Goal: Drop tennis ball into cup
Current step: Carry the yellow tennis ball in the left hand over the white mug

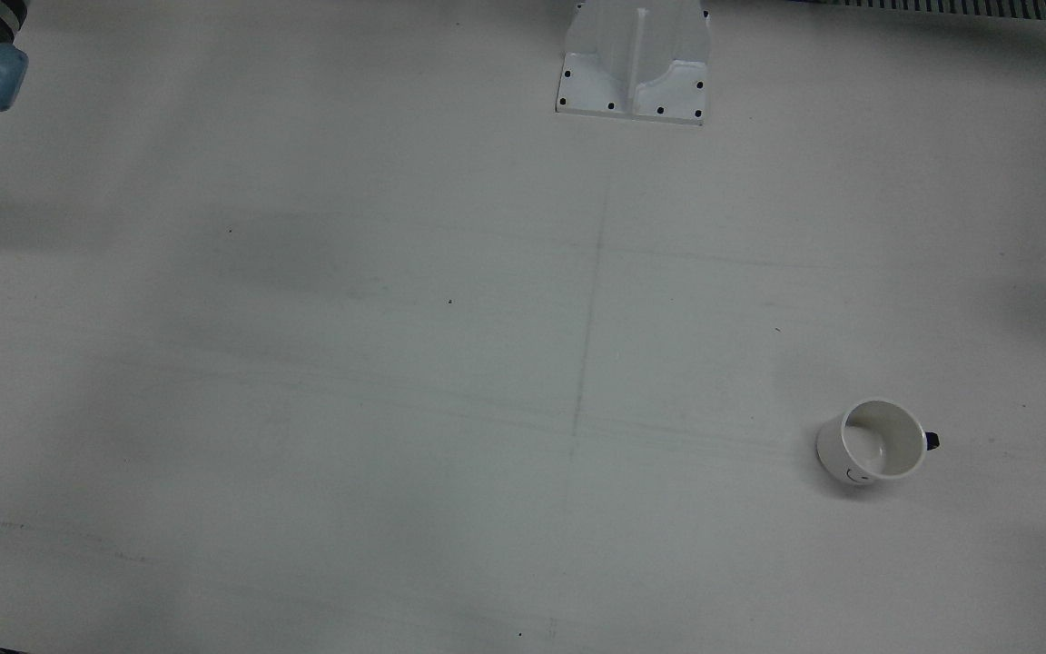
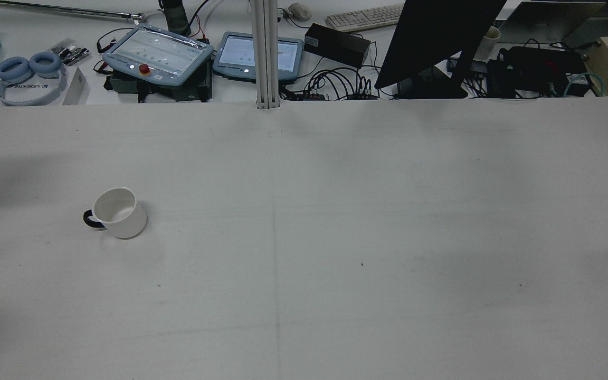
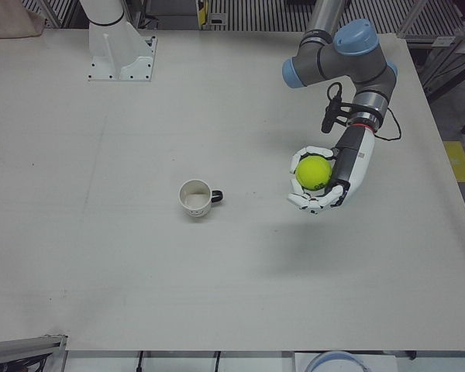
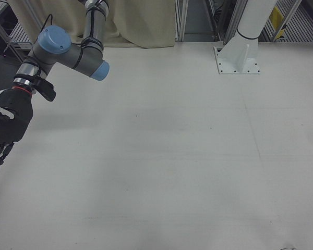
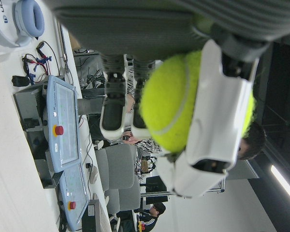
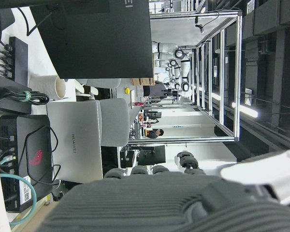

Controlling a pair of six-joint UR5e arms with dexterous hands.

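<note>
The white cup with a dark handle stands upright and empty on the table; it also shows in the front view and the rear view. My left hand is shut on the yellow-green tennis ball and holds it above the table, well to the right of the cup in the left-front view. The left hand view shows the ball pressed between the fingers. My right hand hangs at the far left edge of the right-front view, fingers apart and roughly level, holding nothing.
A white arm pedestal is bolted at the table's back. Beyond the table's far edge stand teach pendants, a monitor, headphones and cables.
</note>
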